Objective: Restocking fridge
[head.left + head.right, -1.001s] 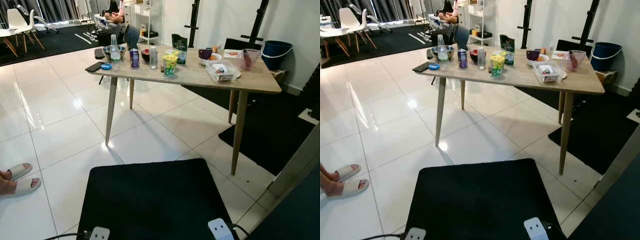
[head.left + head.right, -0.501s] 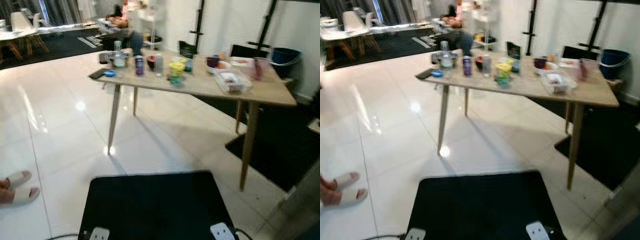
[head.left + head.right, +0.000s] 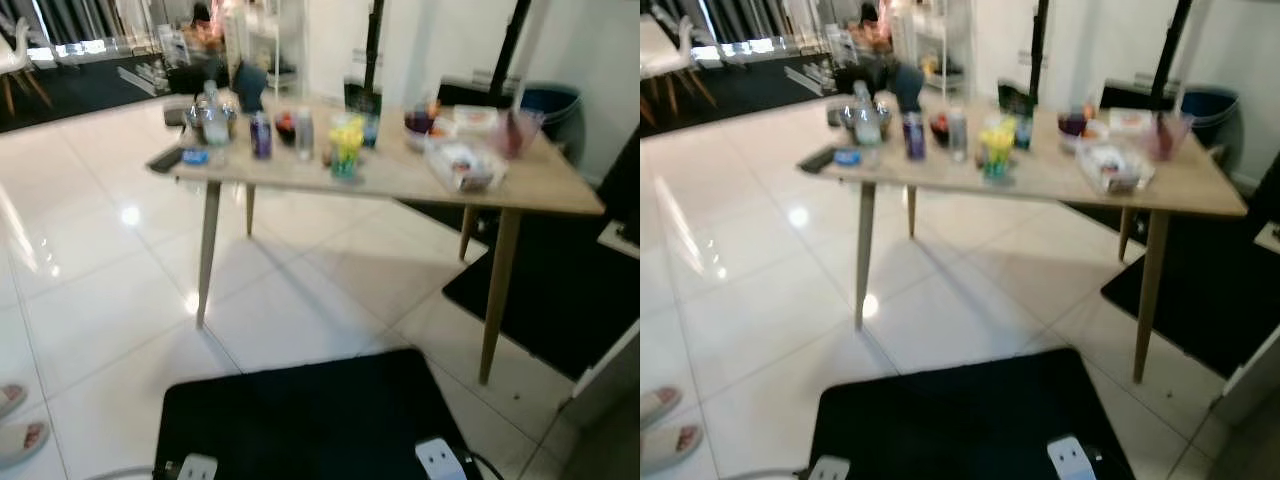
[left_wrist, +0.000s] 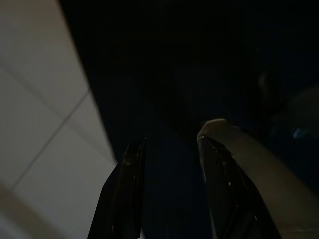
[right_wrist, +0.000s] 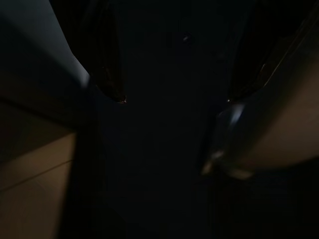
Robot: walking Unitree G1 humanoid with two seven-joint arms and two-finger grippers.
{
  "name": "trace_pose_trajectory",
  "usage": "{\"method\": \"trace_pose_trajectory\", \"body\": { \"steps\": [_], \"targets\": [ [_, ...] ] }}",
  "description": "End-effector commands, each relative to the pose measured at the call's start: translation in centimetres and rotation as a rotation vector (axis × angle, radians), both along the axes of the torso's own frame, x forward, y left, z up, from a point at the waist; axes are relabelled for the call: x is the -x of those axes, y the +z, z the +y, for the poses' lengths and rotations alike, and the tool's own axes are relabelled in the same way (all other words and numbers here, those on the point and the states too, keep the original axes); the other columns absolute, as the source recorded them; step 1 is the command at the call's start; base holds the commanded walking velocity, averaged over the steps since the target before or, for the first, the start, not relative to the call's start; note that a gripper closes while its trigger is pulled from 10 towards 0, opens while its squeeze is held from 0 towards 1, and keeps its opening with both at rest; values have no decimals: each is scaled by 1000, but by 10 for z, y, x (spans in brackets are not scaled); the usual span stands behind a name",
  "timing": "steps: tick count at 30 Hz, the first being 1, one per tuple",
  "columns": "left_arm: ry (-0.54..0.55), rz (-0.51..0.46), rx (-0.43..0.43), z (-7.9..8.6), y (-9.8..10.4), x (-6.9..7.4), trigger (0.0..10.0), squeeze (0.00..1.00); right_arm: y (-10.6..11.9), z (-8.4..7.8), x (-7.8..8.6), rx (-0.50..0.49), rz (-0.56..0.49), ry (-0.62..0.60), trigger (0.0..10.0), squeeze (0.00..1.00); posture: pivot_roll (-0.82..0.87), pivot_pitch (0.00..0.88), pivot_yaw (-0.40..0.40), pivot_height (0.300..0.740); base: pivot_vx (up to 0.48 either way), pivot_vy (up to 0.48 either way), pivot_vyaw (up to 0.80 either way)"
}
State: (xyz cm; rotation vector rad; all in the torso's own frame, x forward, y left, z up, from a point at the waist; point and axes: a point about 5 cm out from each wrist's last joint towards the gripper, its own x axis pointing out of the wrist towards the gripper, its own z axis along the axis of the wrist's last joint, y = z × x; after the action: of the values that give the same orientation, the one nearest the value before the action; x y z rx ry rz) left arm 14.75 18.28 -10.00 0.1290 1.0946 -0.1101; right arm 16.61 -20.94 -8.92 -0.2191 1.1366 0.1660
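Ahead, across the white tile floor, a wooden table carries the stock: a purple can, a clear bottle, a yellow-green cup and a clear food box to the right. Both arms are moving, the left gripper narrowly parted and the right gripper spread wide, empty. Probably the can is light, stiff and slick; grip it mid-body.
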Motion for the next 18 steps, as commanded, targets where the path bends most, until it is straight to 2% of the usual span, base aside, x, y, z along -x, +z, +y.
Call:
{"method": "trace_pose_trajectory", "body": {
  "steps": [1, 12, 18],
  "targets": [
    [-11, 27, -6, 1, -3, 7, 10000, 0, -2, 4, 3, -9, 6, -5, 10000, 0, -24, 0, -1, 740, 322, 0, -788],
    [-10, 28, -5, 1, -3, 8, 10000, 0, -2, 6, 2, -24, 1, -10, 10000, 0, -23, 0, 0, 740, 334, 0, -794],
    [-10, 28, -4, 1, -3, 8, 10000, 0, -2, 6, 2, -25, 2, -10, 10000, 0, -23, 0, 1, 740, 428, 0, -800]
  ]
}}
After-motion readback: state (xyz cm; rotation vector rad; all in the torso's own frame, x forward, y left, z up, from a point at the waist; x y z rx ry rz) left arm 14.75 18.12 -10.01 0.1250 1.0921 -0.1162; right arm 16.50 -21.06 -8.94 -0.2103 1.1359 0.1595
